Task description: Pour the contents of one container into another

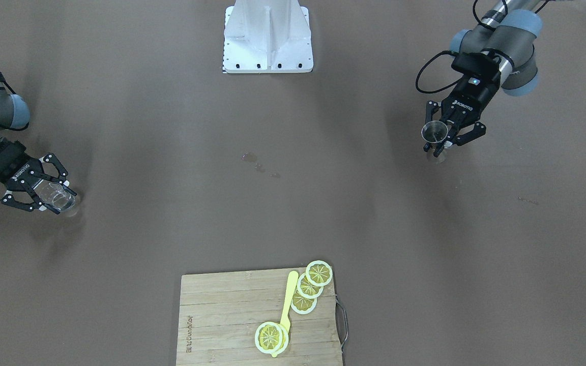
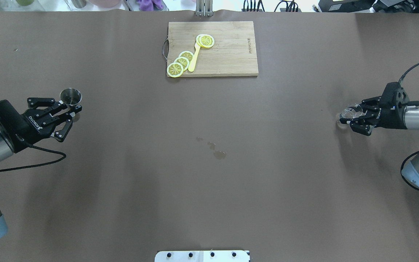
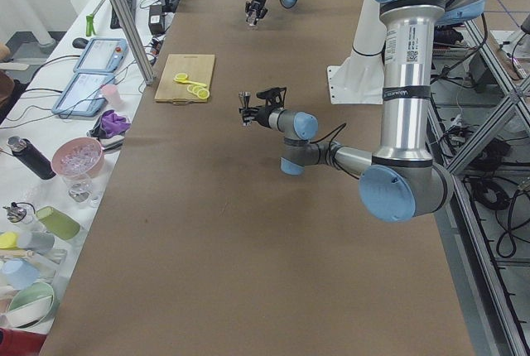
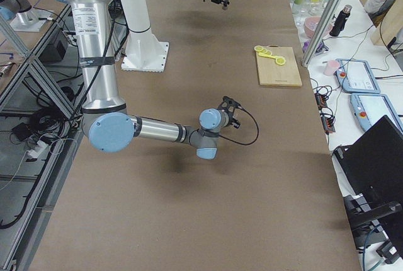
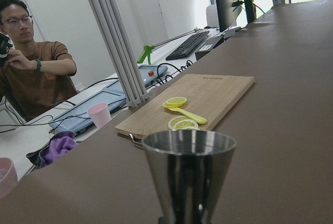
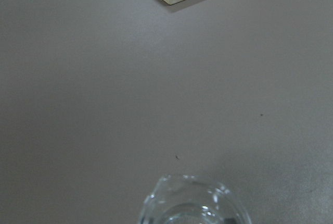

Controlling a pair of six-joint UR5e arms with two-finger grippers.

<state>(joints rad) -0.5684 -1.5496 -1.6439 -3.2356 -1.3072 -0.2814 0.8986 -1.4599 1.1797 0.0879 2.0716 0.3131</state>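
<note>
The surface (image 2: pixel 122 189) is a long table under brown paper. Along its operators' side are tablets (image 3: pixel 99 70), cups and a seated person (image 5: pixel 31 62). The white robot base (image 1: pixel 267 35) stands at the opposite long edge.

There is one wooden cutting board (image 2: pixel 227 54), flush against the far edge at mid-length. It carries one yellow utensil (image 2: pixel 194 58) and four lemon slices (image 2: pixel 182 62), possibly a fifth under the lone one. About three small wet spots (image 2: pixel 213 147) mark the centre.

The left gripper (image 2: pixel 73 111) is closed around the waist of the single jigger (image 2: pixel 71 96), upright and lifted near the left end. The right gripper (image 2: pixel 348 118) clasps the one glass cup (image 1: pixel 61 199), low over the right end.

The two are well apart, with a wide stretch of brown surface between them.
</note>
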